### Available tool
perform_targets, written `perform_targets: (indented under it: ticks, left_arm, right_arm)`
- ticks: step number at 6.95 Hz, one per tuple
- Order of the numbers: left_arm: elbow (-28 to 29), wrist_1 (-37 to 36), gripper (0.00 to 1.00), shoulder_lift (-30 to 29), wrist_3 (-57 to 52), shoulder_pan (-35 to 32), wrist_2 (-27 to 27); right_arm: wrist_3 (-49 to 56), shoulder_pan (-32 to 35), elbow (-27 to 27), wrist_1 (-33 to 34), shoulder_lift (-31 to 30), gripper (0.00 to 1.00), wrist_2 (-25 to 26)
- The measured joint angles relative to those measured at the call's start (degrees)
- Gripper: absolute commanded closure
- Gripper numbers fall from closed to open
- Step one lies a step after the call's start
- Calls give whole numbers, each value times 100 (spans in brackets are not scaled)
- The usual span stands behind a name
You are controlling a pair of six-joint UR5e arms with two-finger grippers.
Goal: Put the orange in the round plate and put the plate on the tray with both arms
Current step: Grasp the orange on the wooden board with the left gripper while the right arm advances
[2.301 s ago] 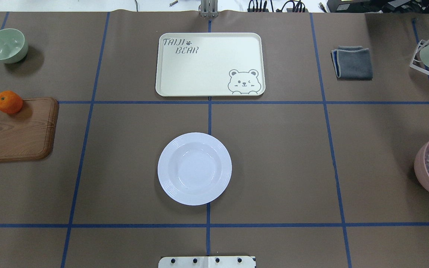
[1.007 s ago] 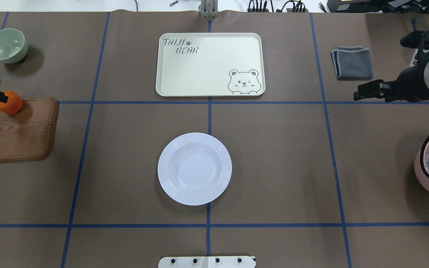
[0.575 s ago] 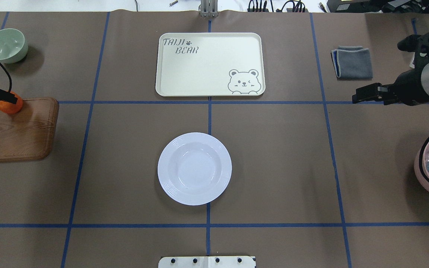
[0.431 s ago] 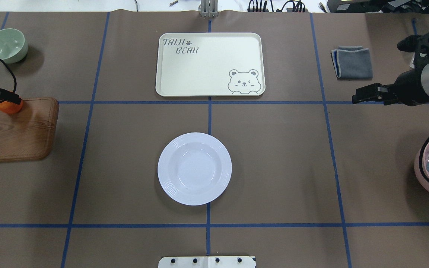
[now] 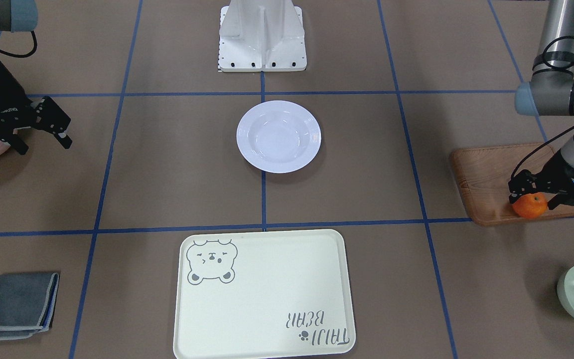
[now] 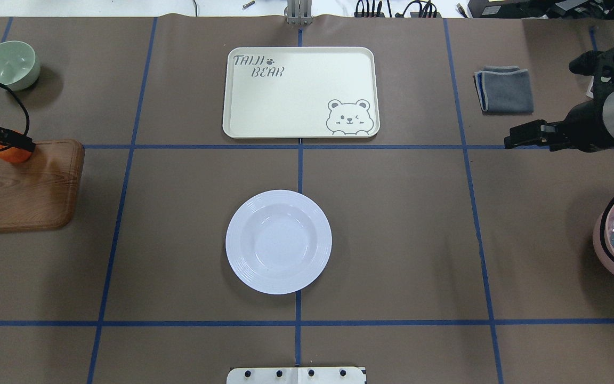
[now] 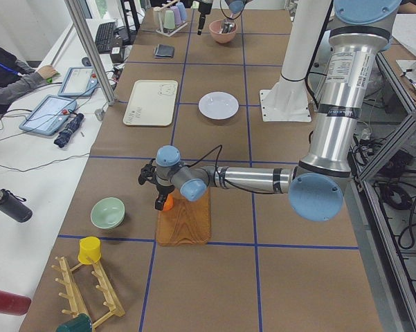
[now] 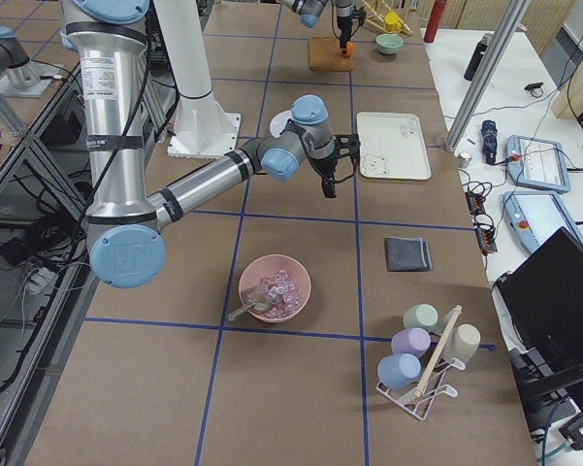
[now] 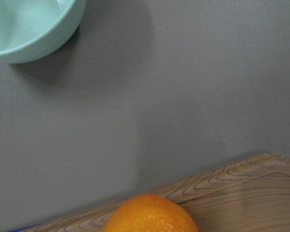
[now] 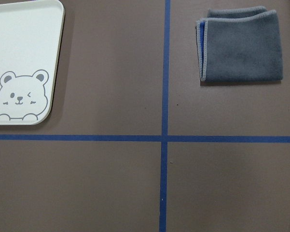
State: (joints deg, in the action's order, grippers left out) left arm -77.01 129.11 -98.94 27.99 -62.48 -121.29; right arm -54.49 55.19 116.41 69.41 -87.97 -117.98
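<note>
The orange (image 5: 530, 206) (image 6: 10, 154) sits on the far edge of a wooden board (image 5: 486, 179), filling the bottom of the left wrist view (image 9: 152, 216). My left gripper (image 5: 532, 199) (image 6: 19, 144) hangs open right over it, one finger on each side of its top. The white round plate (image 5: 278, 136) (image 6: 278, 241) lies empty at the table's middle. Beyond it rests the empty cream bear tray (image 5: 262, 299) (image 6: 299, 93). My right gripper (image 5: 45, 146) (image 6: 508, 143) hovers open and empty at the far right, level with the tray's near edge.
A pale green bowl (image 6: 8, 64) stands beyond the board. A folded grey cloth (image 6: 504, 88) (image 10: 241, 46) lies right of the tray. A pink bowl with cutlery (image 8: 272, 286) and a cup rack (image 8: 422, 354) occupy the right end. A person (image 7: 14, 76) sits beside the table.
Both arms have come into view. The left gripper has slid over the orange and now covers most of it. The right gripper has held almost still for the last half second.
</note>
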Motion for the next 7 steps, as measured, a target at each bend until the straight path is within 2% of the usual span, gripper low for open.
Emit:
perform_targets:
  ticks: [1,3,4,5,7]
  left_arm:
    - [6,1,100,14,-3,4,0]
    - [-248,-73,100,15,12,7,-154]
    - [-639,-400,100,-59,133,-1,-370]
    - [-1113,-1040,100,-292,489,-1,-464]
    - [-1847,-2222,100,-958,1530,422,-227]
  right_arm:
    - [0,-11,-2,-6,1,0,17]
    - [0,-19,-2,-18,9,0,19]
    - [-2,-23,-8,-62,13,0,11]
    - [-45,-33,-16,-134,27,0,-1]
    - [-553,-121,-13,-314,114,2,9]
